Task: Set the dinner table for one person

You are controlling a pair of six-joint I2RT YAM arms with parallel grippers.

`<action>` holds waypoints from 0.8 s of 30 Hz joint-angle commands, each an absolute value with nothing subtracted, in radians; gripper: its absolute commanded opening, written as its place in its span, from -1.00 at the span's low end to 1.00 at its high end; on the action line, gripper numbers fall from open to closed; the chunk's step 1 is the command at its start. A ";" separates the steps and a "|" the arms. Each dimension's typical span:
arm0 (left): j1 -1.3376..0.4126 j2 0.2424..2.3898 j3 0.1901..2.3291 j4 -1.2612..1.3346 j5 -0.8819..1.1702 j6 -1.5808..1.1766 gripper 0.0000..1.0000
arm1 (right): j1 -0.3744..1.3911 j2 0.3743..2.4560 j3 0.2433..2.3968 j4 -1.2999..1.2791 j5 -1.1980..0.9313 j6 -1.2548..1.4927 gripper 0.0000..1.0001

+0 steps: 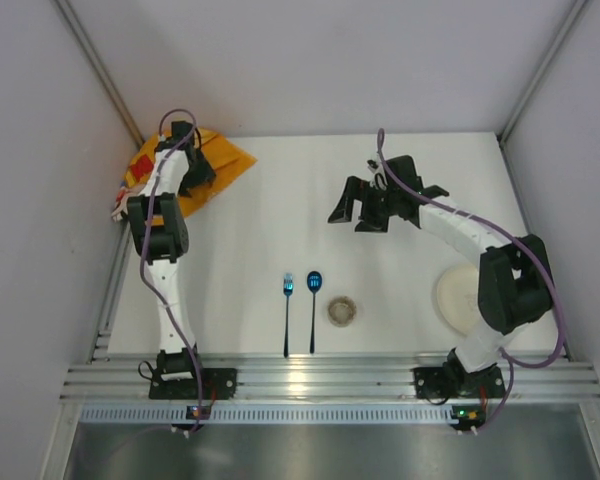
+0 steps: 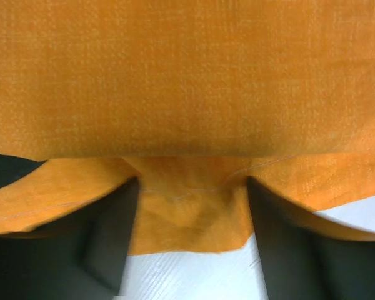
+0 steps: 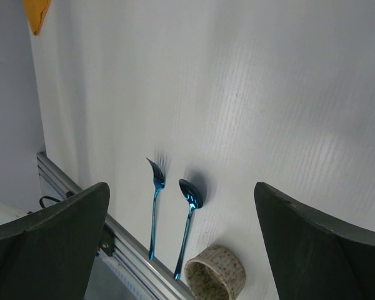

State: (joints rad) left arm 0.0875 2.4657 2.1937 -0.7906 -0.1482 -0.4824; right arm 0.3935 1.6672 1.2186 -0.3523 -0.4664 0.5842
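The dinner table (image 1: 280,200) is a plain white top. An orange placemat (image 1: 225,160) lies crumpled at its far left corner. My left gripper (image 1: 192,165) is down on the placemat. In the left wrist view the jaws stand apart, and a folded edge of the placemat (image 2: 187,206) lies between the fingers (image 2: 106,240), with more cloth filling the view beyond them. My right gripper (image 1: 355,212) is open and empty above the table's middle. A blue fork (image 1: 287,300), a blue spoon (image 1: 314,295) and a speckled cup (image 1: 342,311) lie near the front edge.
A white plate (image 1: 458,297) sits at the right, partly under the right arm. A ribbed aluminium rail (image 1: 330,375) runs along the front edge. Grey walls close in the left, right and far sides. Fork (image 3: 155,200), spoon (image 3: 190,212) and cup (image 3: 215,274) show in the right wrist view.
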 commanded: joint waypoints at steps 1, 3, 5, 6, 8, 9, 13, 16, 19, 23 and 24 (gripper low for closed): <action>0.094 2.523 2.232 -0.868 -0.118 -0.502 0.20 | 0.377 1.664 1.249 -0.357 -0.485 0.563 0.99; 0.094 2.528 2.233 -0.867 -0.094 -0.505 -0.22 | 0.373 1.677 1.256 -0.364 -0.494 0.564 1.00; 0.094 2.536 2.236 -0.861 -0.046 -0.503 -0.75 | 0.370 1.684 1.262 -0.364 -0.499 0.568 1.00; 0.092 2.537 2.238 -0.859 -0.034 -0.506 -0.95 | 0.368 1.695 1.269 -0.364 -0.500 0.568 1.00; 0.087 2.534 2.244 -0.856 0.001 -0.518 -1.00 | 0.365 1.703 1.275 -0.364 -0.505 0.572 0.99; 0.078 2.530 2.244 -0.842 0.046 -0.537 -1.00 | 0.364 1.712 1.281 -0.364 -0.506 0.575 0.99; 0.008 2.511 2.276 -0.813 0.103 -0.606 -1.00 | 0.364 1.732 1.289 -0.364 -0.505 0.581 1.00; -0.090 2.513 2.333 -0.795 0.152 -0.688 -1.00 | 0.360 1.733 1.289 -0.368 -0.496 0.584 1.00; -0.205 2.493 2.342 -0.747 0.219 -0.833 -1.00 | 0.348 1.721 1.278 -0.374 -0.476 0.584 0.99; -0.372 2.468 2.382 -0.510 0.349 -1.010 0.46 | 0.337 1.715 1.258 -0.380 -0.453 0.580 0.99; -0.383 2.459 2.391 -0.464 0.377 -1.032 0.97 | 0.337 1.715 1.258 -0.382 -0.454 0.580 0.99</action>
State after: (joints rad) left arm -0.2924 2.5130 2.3165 -0.6815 0.2077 -0.8471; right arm 0.3515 1.7321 1.2438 -0.3855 -0.4717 0.5789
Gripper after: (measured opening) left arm 0.663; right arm 0.996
